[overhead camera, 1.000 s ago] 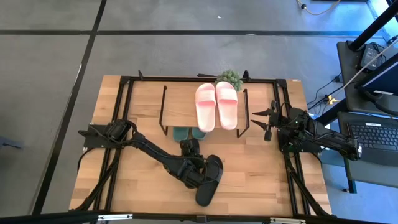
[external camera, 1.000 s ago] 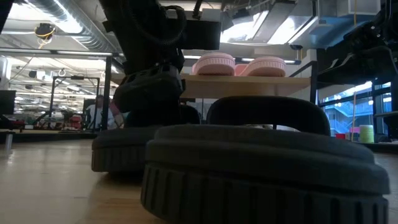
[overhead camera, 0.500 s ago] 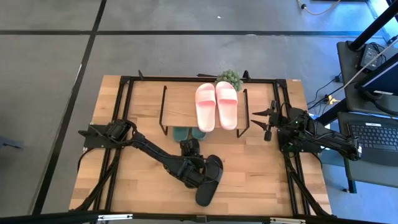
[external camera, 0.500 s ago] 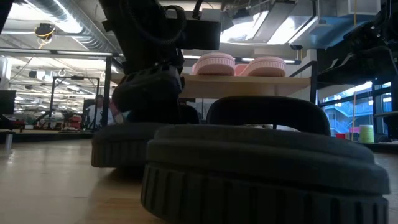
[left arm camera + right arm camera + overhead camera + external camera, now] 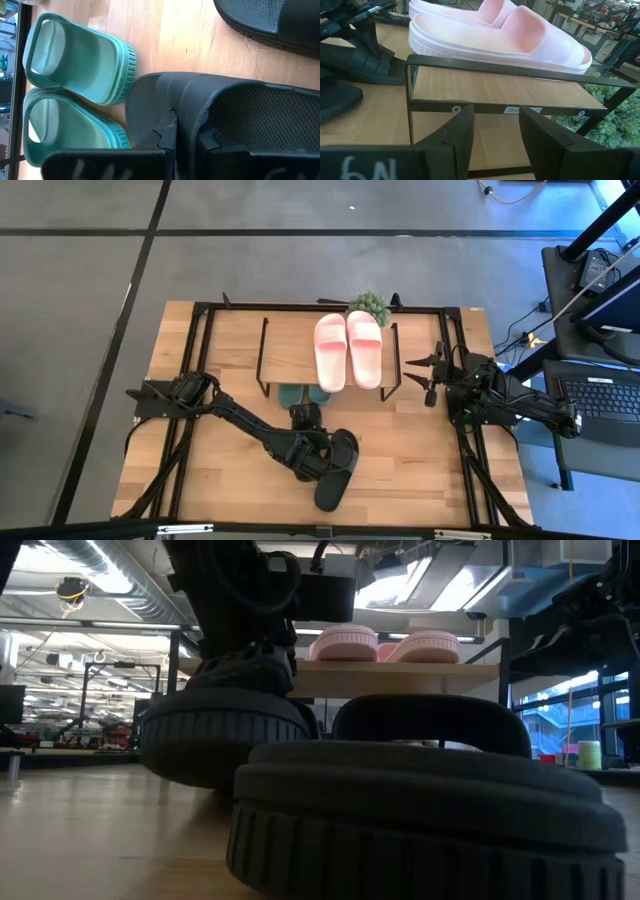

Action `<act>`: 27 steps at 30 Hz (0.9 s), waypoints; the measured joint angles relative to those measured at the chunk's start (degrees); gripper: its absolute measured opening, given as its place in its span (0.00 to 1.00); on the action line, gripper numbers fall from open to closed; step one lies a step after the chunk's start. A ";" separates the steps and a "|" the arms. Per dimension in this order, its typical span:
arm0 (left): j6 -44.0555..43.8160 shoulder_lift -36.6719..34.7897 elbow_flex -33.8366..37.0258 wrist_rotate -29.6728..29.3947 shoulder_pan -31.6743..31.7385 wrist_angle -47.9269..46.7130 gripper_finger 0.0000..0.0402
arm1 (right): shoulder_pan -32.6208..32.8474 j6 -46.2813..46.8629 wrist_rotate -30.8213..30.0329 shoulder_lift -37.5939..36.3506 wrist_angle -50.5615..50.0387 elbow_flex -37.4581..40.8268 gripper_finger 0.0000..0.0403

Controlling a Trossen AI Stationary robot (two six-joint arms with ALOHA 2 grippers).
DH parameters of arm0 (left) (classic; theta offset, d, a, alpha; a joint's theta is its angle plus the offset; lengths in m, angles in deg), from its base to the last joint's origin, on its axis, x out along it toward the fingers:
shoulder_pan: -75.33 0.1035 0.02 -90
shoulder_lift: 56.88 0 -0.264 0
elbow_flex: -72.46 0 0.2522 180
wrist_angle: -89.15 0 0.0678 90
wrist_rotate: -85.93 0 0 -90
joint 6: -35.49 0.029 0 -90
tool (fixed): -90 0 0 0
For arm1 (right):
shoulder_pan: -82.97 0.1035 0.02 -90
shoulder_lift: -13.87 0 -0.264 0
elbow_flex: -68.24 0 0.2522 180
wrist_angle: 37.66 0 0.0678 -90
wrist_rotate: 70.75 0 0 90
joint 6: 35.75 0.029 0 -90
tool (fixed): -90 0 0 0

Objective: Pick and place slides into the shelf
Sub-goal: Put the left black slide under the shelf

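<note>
A pale pink pair (image 5: pixel 348 350) lies on the shelf's wooden top board (image 5: pixel 290 348). A dark green pair (image 5: pixel 75 65) stands under the shelf, on the table. My left gripper (image 5: pixel 308 436) is shut on one black slide (image 5: pixel 222 728) just in front of the shelf. The other black slide (image 5: pixel 338 470) lies flat on the table nearer the front edge. My right gripper (image 5: pixel 431 385) is open and empty at the shelf's right end, its fingers level with the board's edge (image 5: pixel 495 75). My left gripper pinches the black slide's wide strap at its edge (image 5: pixel 189 117), one finger (image 5: pixel 167 134) on the strap's outer face and one (image 5: pixel 211 141) on the footbed side. The fingers come from above. The slide is tilted, its near end (image 5: pixel 215 745) raised off the table.
A small green plant (image 5: pixel 370 305) stands behind the shelf at its right. A black frame (image 5: pixel 205 330) runs round the table. Bare wood lies left of the shelf and at the front right. The loose black slide fills the front of the low view (image 5: pixel 430 805).
My left gripper has closed on the black slide. The slide lay flat on the table; now its near end is tipped up and its ribbed sole edge shows in the low view. The other slides and my right arm have kept still.
</note>
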 joint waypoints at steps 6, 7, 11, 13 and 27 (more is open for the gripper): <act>-0.45 0.00 0.00 0.84 0.00 0.12 0.02 | 0.00 0.00 -0.01 -0.01 0.00 0.00 0.39; -0.45 0.00 0.00 0.91 0.00 0.13 0.02 | -0.02 -0.01 0.00 -0.01 0.00 0.00 0.39; -0.48 0.00 0.00 0.98 -0.02 0.14 0.01 | 0.00 0.00 0.01 -0.01 0.00 -0.02 0.39; -0.48 0.00 0.00 1.00 -0.02 0.14 0.01 | -0.01 0.00 -0.01 -0.01 0.00 0.00 0.39; -0.55 0.00 0.00 1.13 -0.02 0.18 0.01 | 0.00 0.00 -0.01 -0.01 0.00 0.00 0.39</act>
